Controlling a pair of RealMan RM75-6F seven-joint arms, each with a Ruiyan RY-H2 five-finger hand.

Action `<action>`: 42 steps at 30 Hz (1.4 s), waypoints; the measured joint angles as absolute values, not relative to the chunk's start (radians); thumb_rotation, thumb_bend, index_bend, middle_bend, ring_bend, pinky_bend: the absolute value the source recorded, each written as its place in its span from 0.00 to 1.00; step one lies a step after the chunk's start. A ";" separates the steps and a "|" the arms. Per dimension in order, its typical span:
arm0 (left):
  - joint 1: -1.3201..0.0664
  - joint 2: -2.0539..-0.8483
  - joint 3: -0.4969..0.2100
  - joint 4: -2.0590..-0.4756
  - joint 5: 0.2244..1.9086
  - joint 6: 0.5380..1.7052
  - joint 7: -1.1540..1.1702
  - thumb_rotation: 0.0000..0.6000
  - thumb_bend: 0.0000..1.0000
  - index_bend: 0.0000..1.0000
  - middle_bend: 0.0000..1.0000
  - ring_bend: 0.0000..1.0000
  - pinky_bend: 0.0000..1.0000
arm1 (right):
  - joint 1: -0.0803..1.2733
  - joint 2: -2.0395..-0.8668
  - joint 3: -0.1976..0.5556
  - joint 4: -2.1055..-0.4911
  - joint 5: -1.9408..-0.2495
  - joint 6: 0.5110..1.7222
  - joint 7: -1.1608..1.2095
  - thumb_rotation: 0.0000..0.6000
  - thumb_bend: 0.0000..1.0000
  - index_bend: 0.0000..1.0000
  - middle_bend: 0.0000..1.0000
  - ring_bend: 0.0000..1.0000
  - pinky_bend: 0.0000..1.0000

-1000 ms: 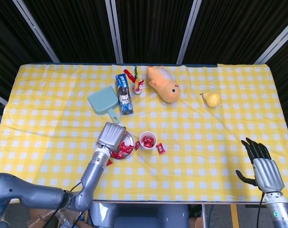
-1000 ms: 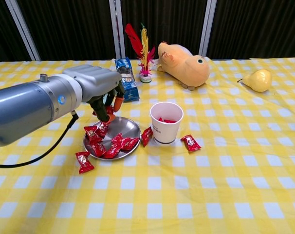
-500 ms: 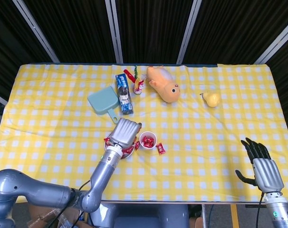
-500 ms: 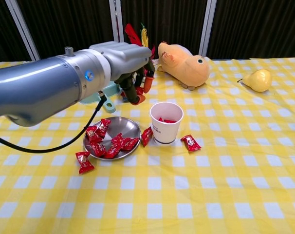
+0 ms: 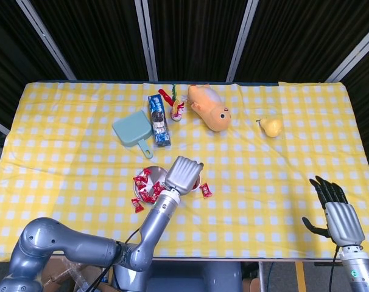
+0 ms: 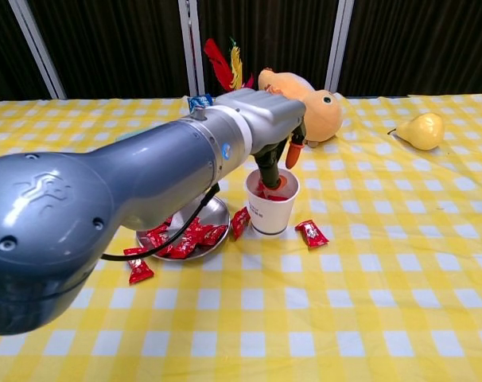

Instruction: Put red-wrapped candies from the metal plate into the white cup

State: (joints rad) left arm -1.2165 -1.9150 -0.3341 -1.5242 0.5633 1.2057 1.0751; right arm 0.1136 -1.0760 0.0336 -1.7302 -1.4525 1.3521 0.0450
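The left hand [image 6: 274, 151] hung directly over the white cup [image 6: 271, 208], its fingers [image 6: 266, 171] pointing down into the cup's mouth; red showed at their tips against the red wrappers inside, but whether they pinched a candy could not be told. From the head view the back of that hand [image 5: 183, 174] covered most of the cup, with only a sliver of rim showing beside it. The metal plate [image 6: 211, 211] lay just left of the cup on the bench [image 6: 368, 318], with a heap of red-wrapped candies [image 6: 195, 235] in it. One stray candy [image 6: 240, 222] leaned against the cup's base, another [image 6: 312, 231] lay just to the cup's right, and a third [image 6: 137, 269] lay off the plate's near left edge. The right hand [image 5: 334, 213] rested apart at the bench's near right corner, fingers straight and lightly spread, holding nothing.
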 measured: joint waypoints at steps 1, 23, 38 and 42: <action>-1.220 -1.919 -0.335 -1.520 0.560 1.204 1.079 1.00 0.35 0.43 0.48 0.84 0.94 | 0.114 -1.076 0.034 -1.731 -1.452 1.352 0.045 1.00 0.34 0.00 0.00 0.00 0.00; -1.172 -1.865 -0.325 -1.601 0.582 1.259 1.037 1.00 0.29 0.29 0.42 0.84 0.94 | 0.112 -1.076 0.033 -1.733 -1.453 1.356 0.040 1.00 0.34 0.00 0.00 0.00 0.00; -1.047 -1.737 -0.280 -1.756 0.560 1.389 1.017 1.00 0.25 0.37 1.00 1.00 1.00 | 0.109 -1.082 0.031 -1.734 -1.456 1.363 0.021 1.00 0.34 0.00 0.00 0.00 0.00; -1.039 -1.739 -0.289 -1.772 0.484 1.406 1.042 1.00 0.26 0.36 1.00 1.00 1.00 | 0.108 -1.084 0.031 -1.735 -1.457 1.364 0.018 1.00 0.34 0.00 0.00 0.00 0.00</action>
